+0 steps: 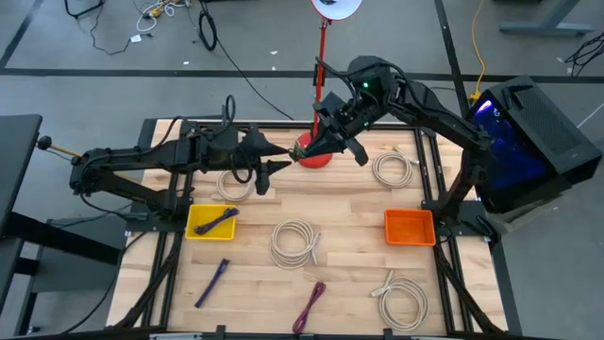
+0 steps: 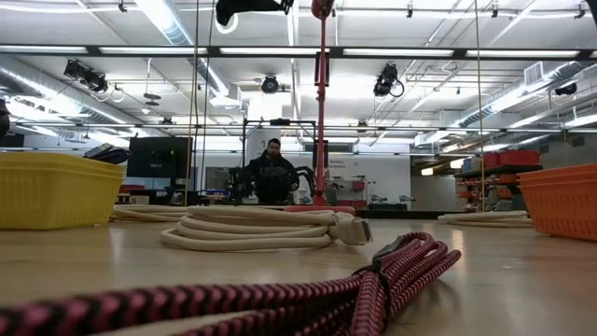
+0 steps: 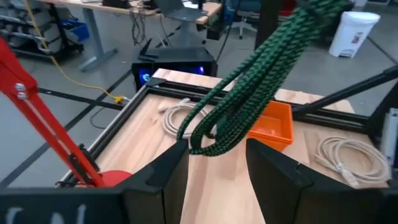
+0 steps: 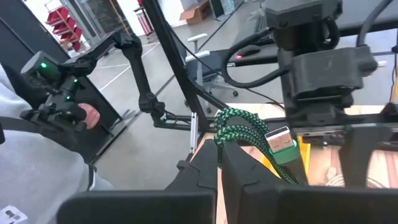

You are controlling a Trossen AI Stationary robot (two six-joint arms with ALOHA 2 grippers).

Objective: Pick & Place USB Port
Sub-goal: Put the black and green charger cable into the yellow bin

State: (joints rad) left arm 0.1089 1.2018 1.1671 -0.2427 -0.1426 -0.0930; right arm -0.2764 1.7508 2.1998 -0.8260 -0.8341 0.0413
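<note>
Green USB cable (image 1: 304,151) up in air, upper centre of high view, pinched by right end effector (image 1: 315,149), fingers pressed together on bundle. Left end effector (image 1: 283,166) just beside it, fingers spread, cable hanging between them in left wrist view, not gripped. Red lamp base (image 1: 317,158) right below handoff, tight spot. Open wood table (image 1: 349,203) at centre. Yellow bin (image 1: 209,221) centre left, orange bin (image 1: 410,227) centre right, white cable coils between. Person stands in room behind.
</note>
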